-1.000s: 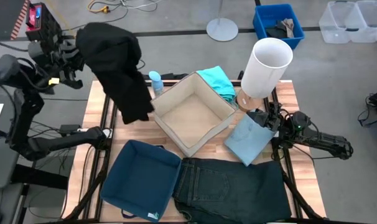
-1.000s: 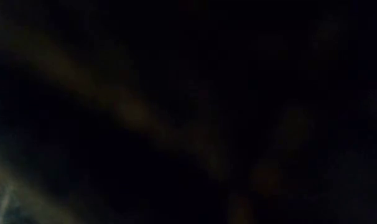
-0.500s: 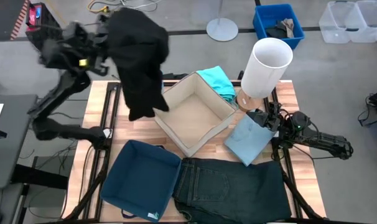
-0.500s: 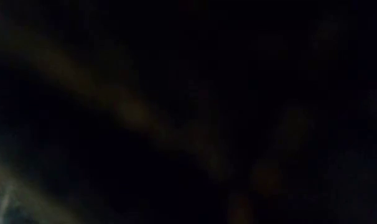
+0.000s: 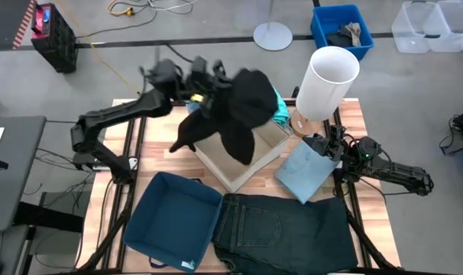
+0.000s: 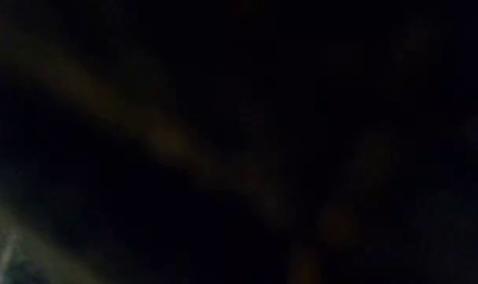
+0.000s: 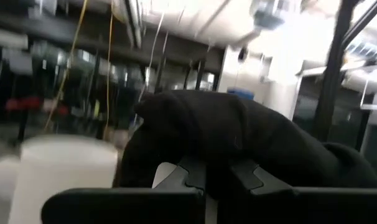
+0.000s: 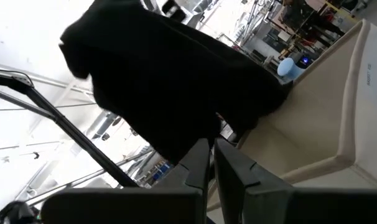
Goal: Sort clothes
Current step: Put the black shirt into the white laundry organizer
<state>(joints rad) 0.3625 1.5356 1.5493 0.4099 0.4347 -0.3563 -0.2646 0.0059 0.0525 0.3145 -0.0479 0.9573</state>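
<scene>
My left arm has swung the black garment in from over the table's left end, where it hung a second ago, so that it now hangs over the beige fabric box. The left gripper is clamped on the cloth; in the left wrist view its fingers pinch a dark fold. One tail of the garment droops across the box's near-left wall.

The right gripper sits well above the table's right side, over the far edge of the pale blue garment. In the right wrist view its fingers are slightly apart, and I see nothing caught between them.

The turquoise garment lies at the beige box's far corner, partly hidden by the black cloth. The jeans are spread flat along the near edge, beside the navy fabric box.

The wooden table shows bare slats on its left side, the widest free stretch for my left arm. A white cylinder stands at the far right corner, close above the right arm. On the grey floor beyond are a blue bin and clear tubs. The low view is dark.
</scene>
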